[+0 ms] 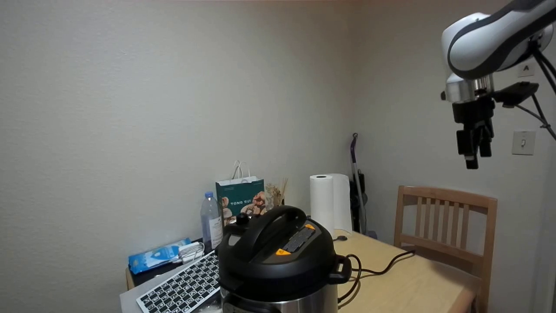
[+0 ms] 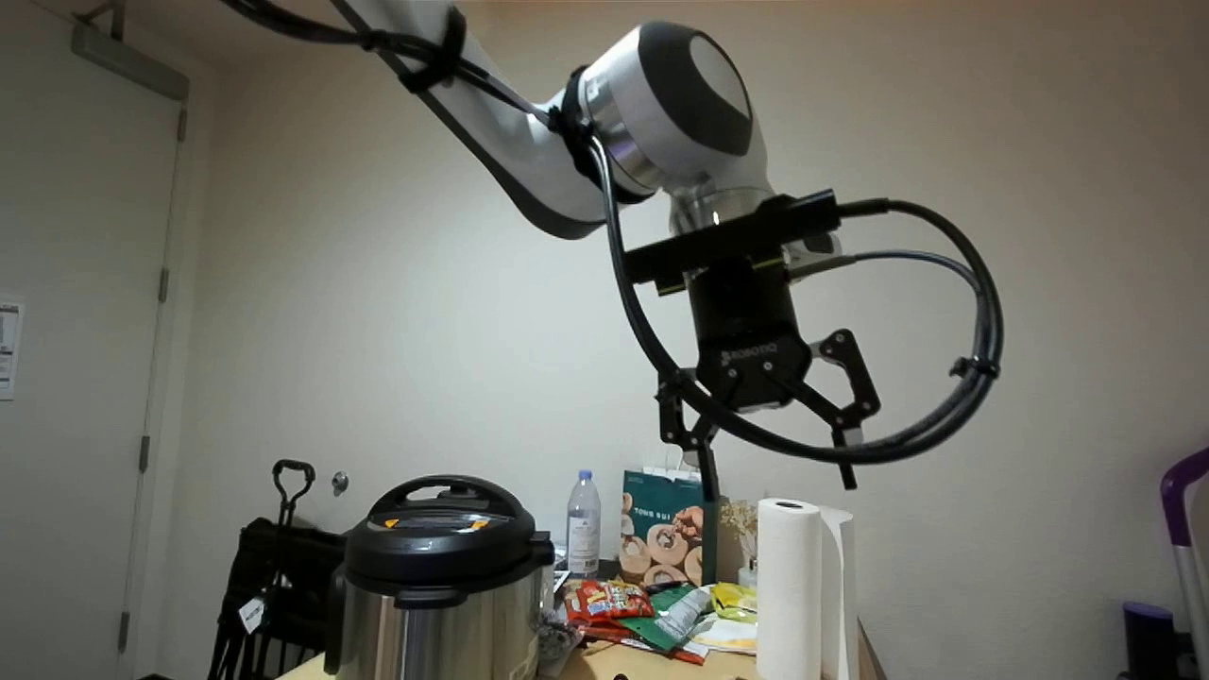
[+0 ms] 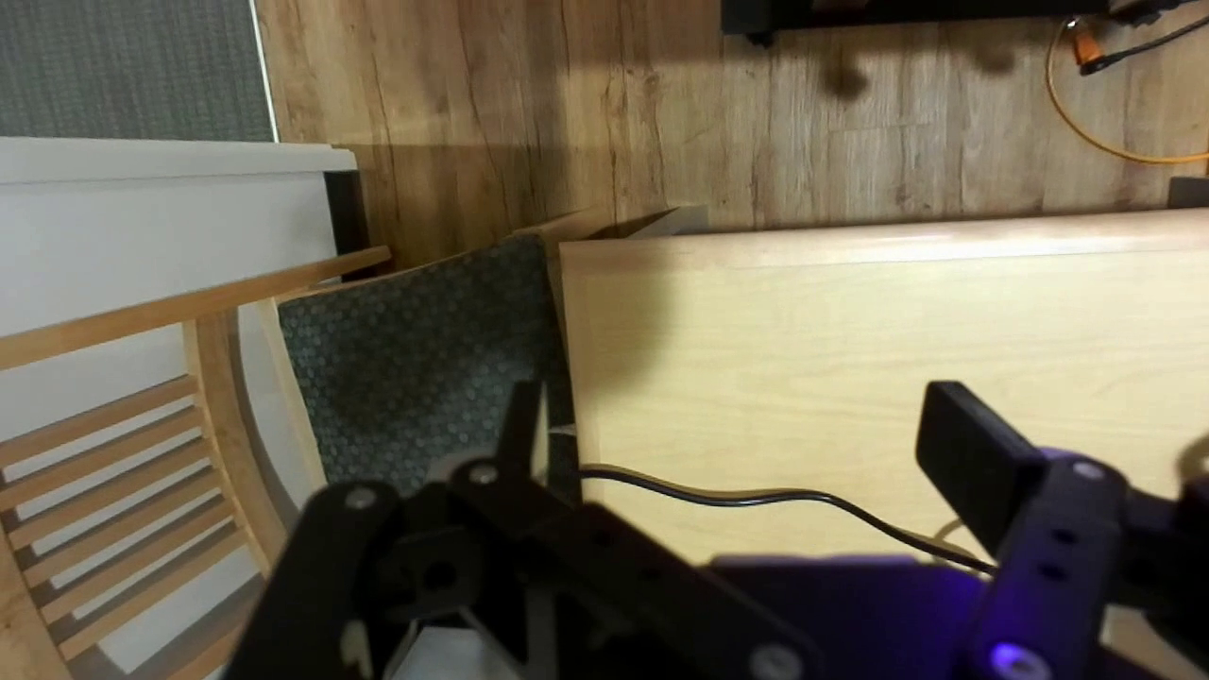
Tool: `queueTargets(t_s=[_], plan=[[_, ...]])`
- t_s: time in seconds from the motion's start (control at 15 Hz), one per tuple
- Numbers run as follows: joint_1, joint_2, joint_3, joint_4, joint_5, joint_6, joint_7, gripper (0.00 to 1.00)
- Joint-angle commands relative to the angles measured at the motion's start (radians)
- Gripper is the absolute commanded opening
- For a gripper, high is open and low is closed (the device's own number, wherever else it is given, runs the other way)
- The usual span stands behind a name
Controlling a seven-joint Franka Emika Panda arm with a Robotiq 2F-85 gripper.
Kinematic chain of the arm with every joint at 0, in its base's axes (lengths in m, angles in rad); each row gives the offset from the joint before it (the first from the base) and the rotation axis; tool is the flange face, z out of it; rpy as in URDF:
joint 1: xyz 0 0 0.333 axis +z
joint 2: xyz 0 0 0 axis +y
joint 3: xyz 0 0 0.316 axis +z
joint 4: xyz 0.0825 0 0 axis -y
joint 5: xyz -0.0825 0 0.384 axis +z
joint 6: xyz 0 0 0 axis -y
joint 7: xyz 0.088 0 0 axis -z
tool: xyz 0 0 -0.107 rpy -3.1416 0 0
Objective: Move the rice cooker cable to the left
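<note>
The rice cooker point(image 1: 271, 265) stands on the wooden table, with a black domed lid and silvery body; it also shows in an exterior view point(image 2: 444, 552). Its thin black cable point(image 1: 386, 270) loops beside the cooker and runs over the table to the edge near the chair. In the wrist view the cable point(image 3: 731, 501) crosses the tabletop to the left edge; its right part passes behind a finger. My gripper point(image 1: 478, 161) is open and empty, high above the table and apart from the cable. It shows wide open in an exterior view point(image 2: 779, 489) and the wrist view point(image 3: 732, 406).
A paper towel roll stands behind the cooker. A wooden chair point(image 1: 447, 221) stands at the table end point(image 3: 571, 331). A bottle point(image 2: 584, 529), a green paper bag point(image 2: 661, 529) and snack packets point(image 2: 614, 604) are at the back. A keyboard point(image 1: 182, 284) lies beside the cooker.
</note>
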Motion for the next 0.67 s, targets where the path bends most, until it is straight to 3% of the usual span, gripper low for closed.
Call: queueTargets(t_s=[0.0,0.07,0.6], plan=[[-0.043,0.151,-0.016,0.064,0.055,0.046,-0.01,1.0],[-0.05,0.078,0.012,0.017,0.026,0.036,-0.008,1.0],[-0.061,0.211,0.0,0.079,0.072,0.051,0.004,1.0]])
